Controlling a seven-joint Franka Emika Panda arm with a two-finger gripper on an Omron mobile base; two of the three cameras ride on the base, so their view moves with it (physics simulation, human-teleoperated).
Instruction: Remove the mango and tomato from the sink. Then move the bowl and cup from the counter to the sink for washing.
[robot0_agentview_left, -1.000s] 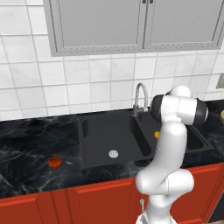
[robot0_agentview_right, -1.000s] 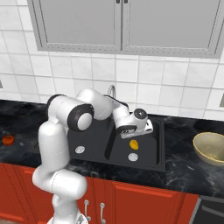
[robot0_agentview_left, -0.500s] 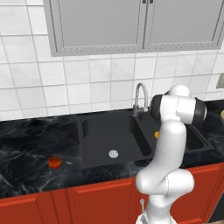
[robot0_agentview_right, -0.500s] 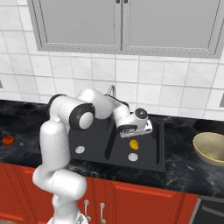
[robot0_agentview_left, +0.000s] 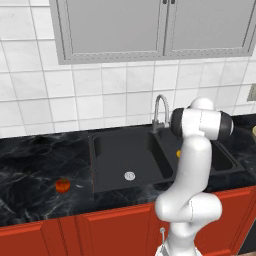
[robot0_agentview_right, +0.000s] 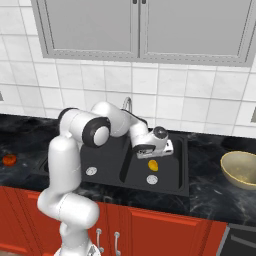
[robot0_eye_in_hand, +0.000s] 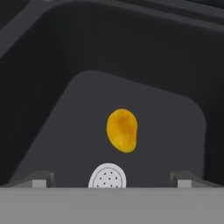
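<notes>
I've got the pincer (robot0_eye_in_hand: 112, 178) spread wide over the sink's (robot0_agentview_right: 172, 186) rt basin; mango (robot0_eye_in_hand: 122, 130) lies just ahead, untouched. Left base cam adds tomato (robot0_agentview_left: 62, 185) on table (robot0_agentview_left: 35, 170), far off.

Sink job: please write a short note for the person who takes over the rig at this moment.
Gripper: open, holds nothing, above the right basin of the sink.
Mango: on that basin's floor, near the drain.
Tomato: out, on the counter left of the sink.
Bowl: on the counter right of the sink.
Done: tomato removed.
Left: take out the mango, then move the bowl and cup into the sink.
</notes>
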